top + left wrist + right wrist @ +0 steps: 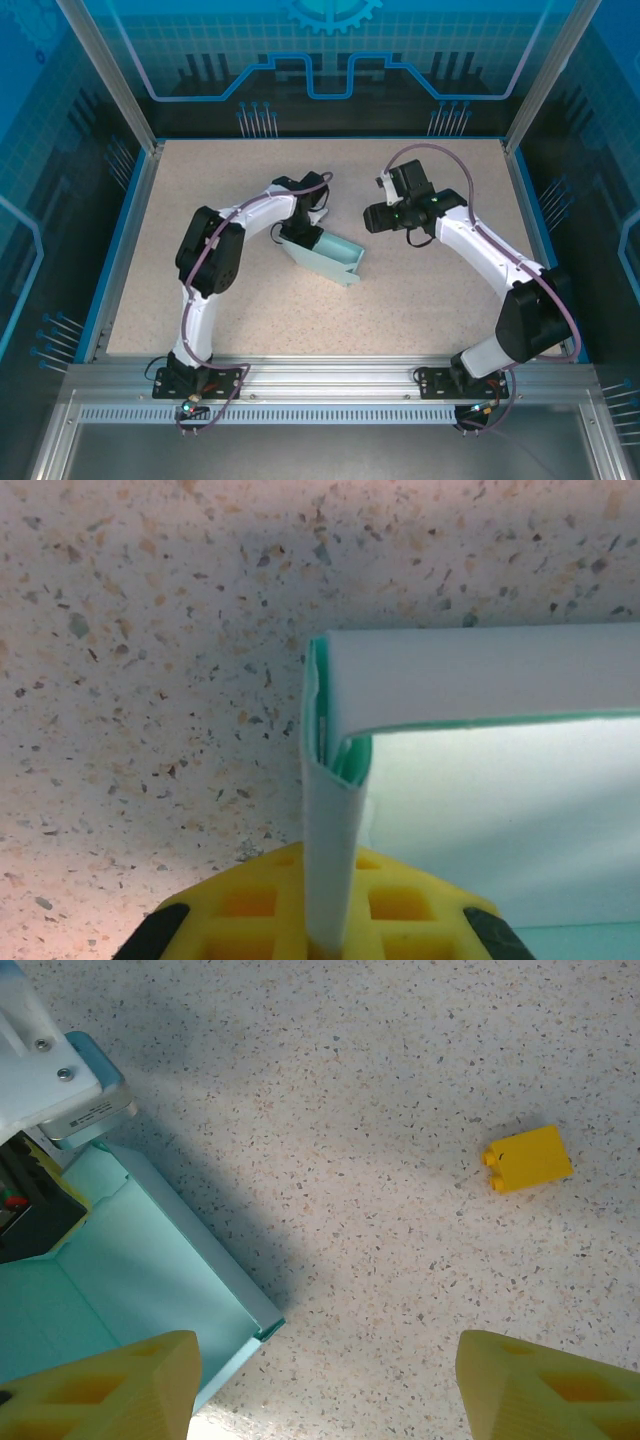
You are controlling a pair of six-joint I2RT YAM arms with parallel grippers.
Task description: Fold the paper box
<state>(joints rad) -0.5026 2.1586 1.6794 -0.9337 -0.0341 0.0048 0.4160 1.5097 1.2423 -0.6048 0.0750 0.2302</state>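
Note:
The paper box (327, 258) is light teal card, partly folded into a shallow tray with raised walls, lying mid-table. My left gripper (301, 230) stands at its far left end. In the left wrist view the yellow fingers (240, 910) are shut on an upright folded wall of the paper box (333, 820). My right gripper (377, 217) hovers to the right of the box, apart from it. Its yellow fingertips (110, 1390) stand wide open over bare table, with the paper box's corner (150, 1280) by the left fingertip and nothing between them.
A small yellow block (527, 1158) lies on the speckled table right of the box. Blue rails (120, 250) and metal frame posts edge the table. Bare surface stretches in front of the box and along the left side.

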